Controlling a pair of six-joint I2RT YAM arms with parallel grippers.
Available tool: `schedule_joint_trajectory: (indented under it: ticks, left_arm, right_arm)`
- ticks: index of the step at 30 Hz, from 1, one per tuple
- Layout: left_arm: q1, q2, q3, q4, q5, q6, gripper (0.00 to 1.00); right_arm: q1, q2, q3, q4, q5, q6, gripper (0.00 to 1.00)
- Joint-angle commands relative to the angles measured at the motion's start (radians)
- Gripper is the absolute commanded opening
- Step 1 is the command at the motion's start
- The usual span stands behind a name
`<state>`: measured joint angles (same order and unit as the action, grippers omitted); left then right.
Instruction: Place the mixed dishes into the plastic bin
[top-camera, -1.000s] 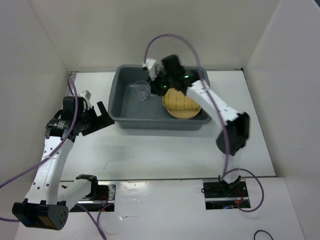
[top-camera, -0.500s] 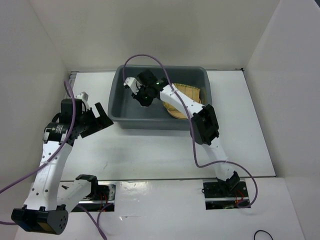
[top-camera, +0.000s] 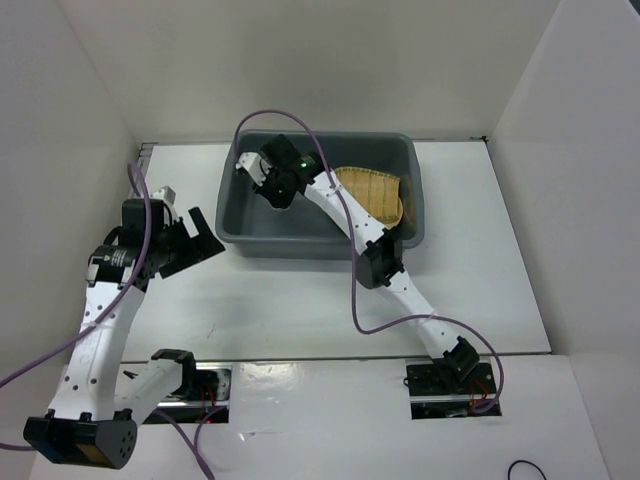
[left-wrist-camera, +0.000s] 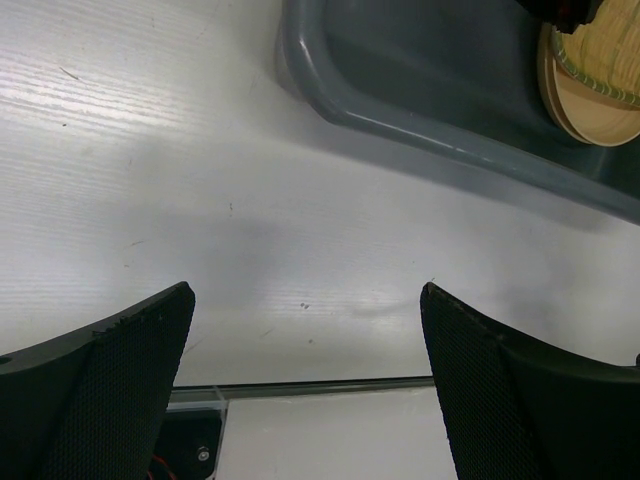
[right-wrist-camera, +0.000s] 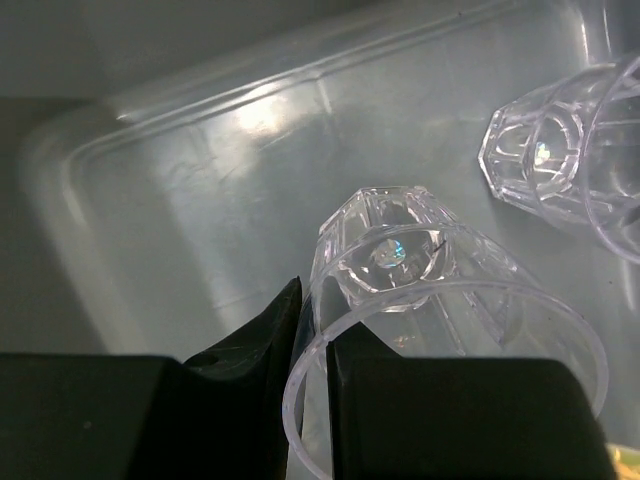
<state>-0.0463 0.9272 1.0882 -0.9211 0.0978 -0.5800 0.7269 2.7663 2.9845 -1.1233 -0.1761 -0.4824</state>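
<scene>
The right tool (top-camera: 268, 182) has swung to the bin's (top-camera: 300, 243) left end, pinching a glass (right-wrist-camera: 400, 255) by its rim. The left tool (left-wrist-camera: 305, 292) hangs spread; the right one letting go looks next.

White desk (top-camera: 300, 300) in shot, and just one thing sits straight on it: the dark grey plastic bin (top-camera: 300, 243), flat on its base, long side facing the arm bases. In front of the bin's left corner the desk shows tiny dark specks (left-wrist-camera: 303, 305) & faint scratches. Soft shadow (left-wrist-camera: 330, 160) runs along the bin's front wall.
</scene>
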Motion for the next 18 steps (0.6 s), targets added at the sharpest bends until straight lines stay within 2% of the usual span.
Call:
schedule_joint_trajectory:
  ticks: [1,3,7,12,14,15,16,18]
  left_arm:
    - [0.008,-0.036,-0.022,-0.002,-0.009,0.006,1.00]
    - [0.008,-0.036,-0.022,-0.002,0.002,0.006,1.00]
    - [0.008,-0.045,-0.033,-0.002,0.011,0.015,1.00]
    - [0.008,-0.065,-0.033,-0.002,0.011,0.016,1.00]
    - [0.008,-0.065,-0.033,-0.002,0.020,0.016,1.00]
    - [0.008,-0.076,-0.033,-0.002,0.020,0.016,1.00]
    - [0.008,-0.076,-0.042,-0.002,0.020,0.016,1.00]
    - [0.008,-0.096,-0.042,-0.002,0.020,0.016,1.00]
  right_arm:
    - [0.025,-0.008,0.156,-0.101,-0.002,-0.016,0.12]
    - [0.025,0.006,0.117,-0.124,0.007,-0.016,0.14]
    - [0.034,0.027,0.156,-0.138,0.029,-0.005,0.25]
    - [0.043,0.072,0.156,-0.171,0.064,0.004,0.26]
    - [0.043,0.072,0.156,-0.171,0.075,0.004,0.29]
    - [0.043,0.072,0.156,-0.171,0.075,0.013,0.33]
    - [0.043,0.072,0.156,-0.171,0.075,0.013,0.44]
    - [0.052,0.062,0.156,-0.171,0.084,0.013,0.61]
